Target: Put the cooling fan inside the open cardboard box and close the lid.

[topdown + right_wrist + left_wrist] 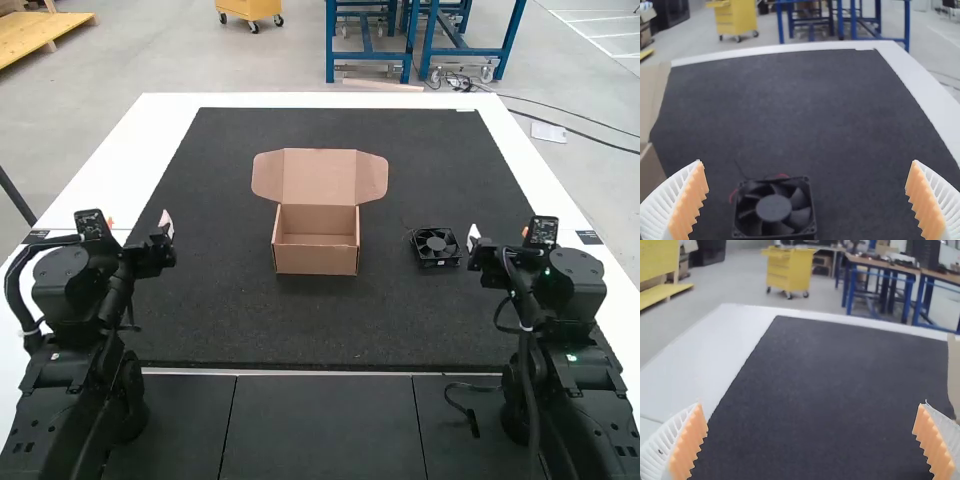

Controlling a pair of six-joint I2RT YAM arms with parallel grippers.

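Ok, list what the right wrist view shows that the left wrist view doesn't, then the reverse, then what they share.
Right wrist view only: the black square cooling fan, lying flat on the black mat between the right arm's white ribbed fingers, which are spread wide. Left wrist view only: the left arm's white ribbed fingers, also spread wide, with bare mat between them. Both: the mat, the white table around it, and a sliver of the brown cardboard box.

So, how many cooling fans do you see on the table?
1. The cooling fan lies flat on the black mat, right of the open cardboard box and apart from it. Part of the box floor is hidden.
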